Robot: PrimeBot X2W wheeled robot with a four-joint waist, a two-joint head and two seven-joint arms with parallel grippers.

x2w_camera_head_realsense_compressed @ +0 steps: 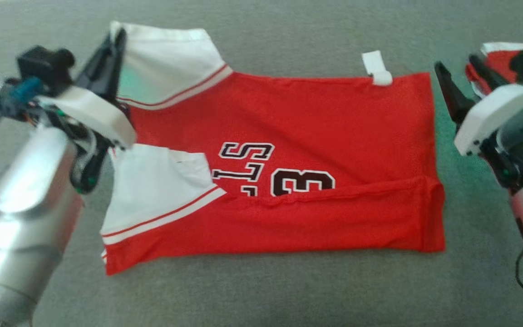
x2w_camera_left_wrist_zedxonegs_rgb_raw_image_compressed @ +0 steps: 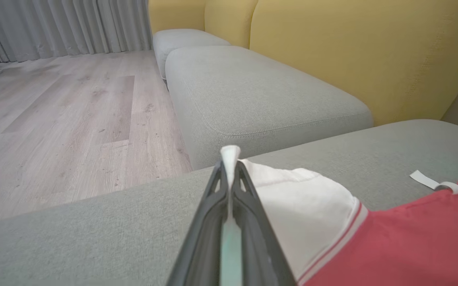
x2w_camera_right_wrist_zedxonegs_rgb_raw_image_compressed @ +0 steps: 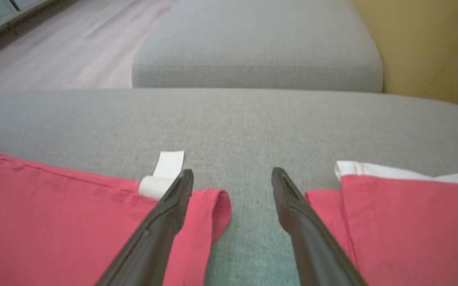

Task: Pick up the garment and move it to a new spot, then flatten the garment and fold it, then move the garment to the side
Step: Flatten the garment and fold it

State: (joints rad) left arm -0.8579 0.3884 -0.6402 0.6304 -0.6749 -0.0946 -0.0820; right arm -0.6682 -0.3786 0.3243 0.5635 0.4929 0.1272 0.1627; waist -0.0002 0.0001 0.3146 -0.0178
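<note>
while a fold (x2w_camera_head_realsense_compressed: 334, 202) half-hides lettering (x2w_camera_head_realsense_compressed: 248, 156), left gripper (x2w_camera_left_wrist_zedxonegs_rgb_raw_image_compressed: 229, 167) pinches garment sleeve (x2w_camera_head_realsense_compressed: 170, 59); right gripper (x2w_camera_right_wrist_zedxonegs_rgb_raw_image_compressed: 232, 176) gapes empty.

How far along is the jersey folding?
Done: the red jersey lies flat on the grey cushion, its near long edge folded over the lettering. In hand: the left gripper is shut on the far white sleeve; the right gripper stands open by the hem. Left: remaining folds, moving aside.
</note>
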